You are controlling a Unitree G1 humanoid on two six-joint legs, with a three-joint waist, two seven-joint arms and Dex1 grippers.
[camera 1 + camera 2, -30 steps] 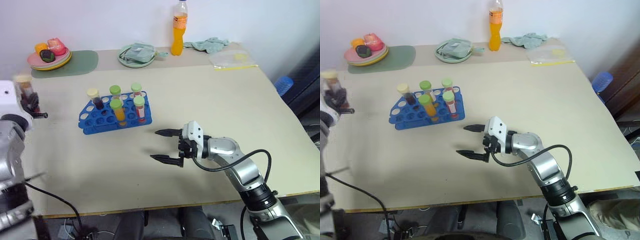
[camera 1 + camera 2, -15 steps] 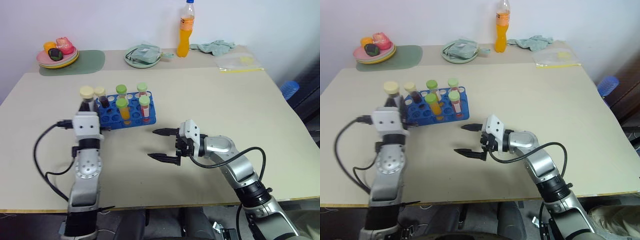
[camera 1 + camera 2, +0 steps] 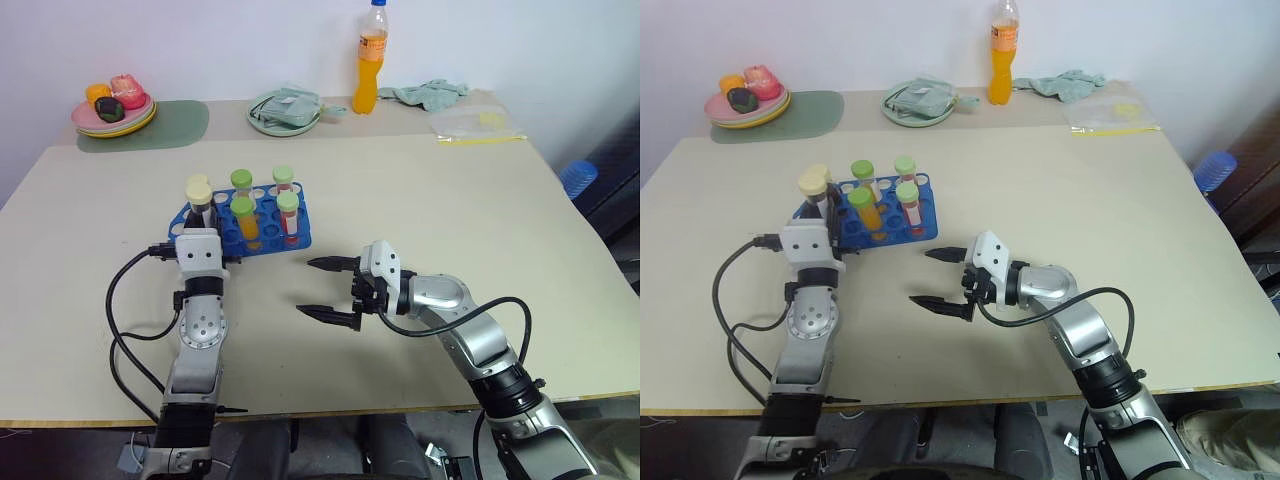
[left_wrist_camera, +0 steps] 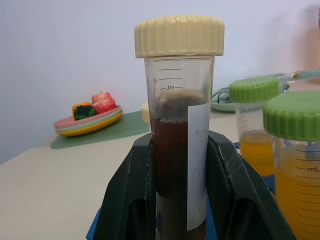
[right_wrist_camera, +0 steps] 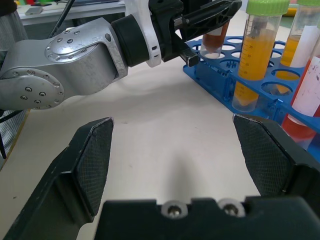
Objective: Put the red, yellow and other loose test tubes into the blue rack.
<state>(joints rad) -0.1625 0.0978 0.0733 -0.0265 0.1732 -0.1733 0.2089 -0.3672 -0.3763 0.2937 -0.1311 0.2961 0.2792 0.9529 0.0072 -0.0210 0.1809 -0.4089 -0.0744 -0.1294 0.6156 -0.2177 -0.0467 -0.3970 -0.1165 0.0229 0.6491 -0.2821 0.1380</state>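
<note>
Looking from the head, we see the left gripper (image 3: 201, 212) has swung in to the blue rack (image 3: 262, 232), clamped on the maroon tube (image 3: 199, 196). At the left wrist, the tube stands upright between its fingers (image 4: 131, 200). The right gripper (image 5: 175, 165), wide open and empty, faces the rack's yellow and red tubes.

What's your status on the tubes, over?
Left claw shut on cream-capped maroon tube, upright at blue rack's left end. Right claw open, empty, beside rack. Five other tubes racked. Nothing blocking.
</note>
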